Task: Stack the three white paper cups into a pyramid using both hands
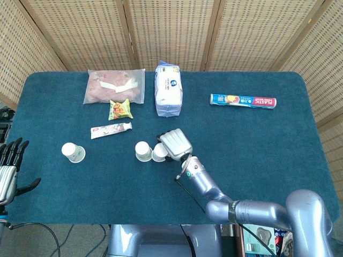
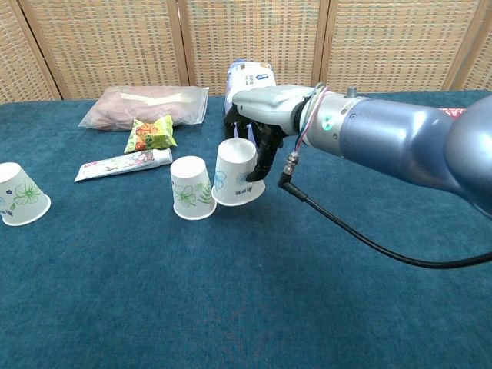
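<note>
Three white paper cups with green or blue flower prints stand upside down. My right hand (image 1: pixel 176 143) (image 2: pixel 257 127) grips one cup (image 1: pixel 159 152) (image 2: pixel 236 174), tilted and lifted slightly off the cloth, right beside the middle cup (image 1: pixel 142 151) (image 2: pixel 191 187); the two nearly touch. The third cup (image 1: pixel 72 152) (image 2: pixel 21 194) stands alone at the left. My left hand (image 1: pixel 10 167) hangs open off the table's left front edge, holding nothing; the chest view does not show it.
On the blue table (image 1: pixel 252 139) behind the cups lie a toothpaste tube (image 1: pixel 111 129) (image 2: pixel 123 164), a green snack packet (image 1: pixel 120 109) (image 2: pixel 150 133), a clear bag of pink food (image 1: pixel 114 85), a white-blue tissue pack (image 1: pixel 168 89) (image 2: pixel 252 94) and a plastic wrap box (image 1: pixel 243 100).
</note>
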`<state>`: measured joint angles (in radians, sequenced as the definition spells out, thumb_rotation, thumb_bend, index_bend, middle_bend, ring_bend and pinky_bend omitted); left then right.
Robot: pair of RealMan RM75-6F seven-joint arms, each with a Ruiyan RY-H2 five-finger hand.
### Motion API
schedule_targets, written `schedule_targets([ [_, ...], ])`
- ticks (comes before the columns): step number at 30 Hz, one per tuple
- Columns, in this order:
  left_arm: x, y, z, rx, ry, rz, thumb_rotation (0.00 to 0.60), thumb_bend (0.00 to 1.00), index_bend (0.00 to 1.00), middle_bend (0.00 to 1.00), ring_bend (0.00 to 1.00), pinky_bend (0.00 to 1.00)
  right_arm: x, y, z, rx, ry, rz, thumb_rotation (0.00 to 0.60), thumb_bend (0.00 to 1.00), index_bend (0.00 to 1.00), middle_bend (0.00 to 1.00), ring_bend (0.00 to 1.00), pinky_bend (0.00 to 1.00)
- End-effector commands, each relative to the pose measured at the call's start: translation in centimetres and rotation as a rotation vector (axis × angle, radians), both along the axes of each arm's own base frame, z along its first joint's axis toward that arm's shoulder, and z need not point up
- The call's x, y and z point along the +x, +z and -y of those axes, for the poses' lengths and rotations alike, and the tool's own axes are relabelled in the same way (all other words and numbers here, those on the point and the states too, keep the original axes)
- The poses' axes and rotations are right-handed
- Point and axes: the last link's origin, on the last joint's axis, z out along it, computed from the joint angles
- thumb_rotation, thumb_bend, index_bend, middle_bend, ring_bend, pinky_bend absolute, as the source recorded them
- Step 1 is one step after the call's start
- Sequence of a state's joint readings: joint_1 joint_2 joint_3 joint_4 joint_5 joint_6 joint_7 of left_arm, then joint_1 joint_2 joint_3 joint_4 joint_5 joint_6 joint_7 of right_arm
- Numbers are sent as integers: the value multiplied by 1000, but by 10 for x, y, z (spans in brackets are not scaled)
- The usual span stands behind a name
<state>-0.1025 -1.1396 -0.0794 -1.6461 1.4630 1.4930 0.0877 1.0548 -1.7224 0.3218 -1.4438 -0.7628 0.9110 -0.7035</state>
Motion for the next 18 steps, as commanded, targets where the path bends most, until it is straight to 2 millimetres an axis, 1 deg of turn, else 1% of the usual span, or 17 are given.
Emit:
schedule_targets([
  [1, -1, 1, -1, -3, 3, 4, 600, 204, 0, 0, 0, 0, 3, -6, 3, -13, -2, -20, 600, 361, 482, 558, 479, 605],
  [7, -3, 2, -3, -13, 6, 9, 600, 204, 0, 0, 0, 0, -2, -14, 13, -49, -6, -79, 600, 361, 482, 557, 479, 605],
  [9, -3, 1, -4, -16, 8, 9, 600, 204, 0, 0, 0, 0, -6, -17, 14, -45, -16, -88, 600, 362, 482, 555, 479, 605],
  [13, -3, 1, -4, -17, 9, 8, 600, 204, 0, 0, 0, 0, -5, -21, 13, -30, -20, -81, 600, 360, 482, 548, 479, 605],
  [15, -3, 1, -4, -16, 11, 10, 600, 204, 0, 0, 0, 0, -5, -22, 13, -10, -30, -72, 600, 324, 474, 508, 469, 603],
  [17, -3, 1, -4, -16, 12, 11, 600, 203, 0, 0, 0, 0, -5, -22, 12, 2, -31, -73, 600, 203, 411, 427, 424, 574],
  [18, -3, 1, -4, -17, 13, 10, 600, 203, 0, 0, 0, 0, -5, -22, 12, 10, -33, -72, 600, 160, 378, 400, 404, 549],
])
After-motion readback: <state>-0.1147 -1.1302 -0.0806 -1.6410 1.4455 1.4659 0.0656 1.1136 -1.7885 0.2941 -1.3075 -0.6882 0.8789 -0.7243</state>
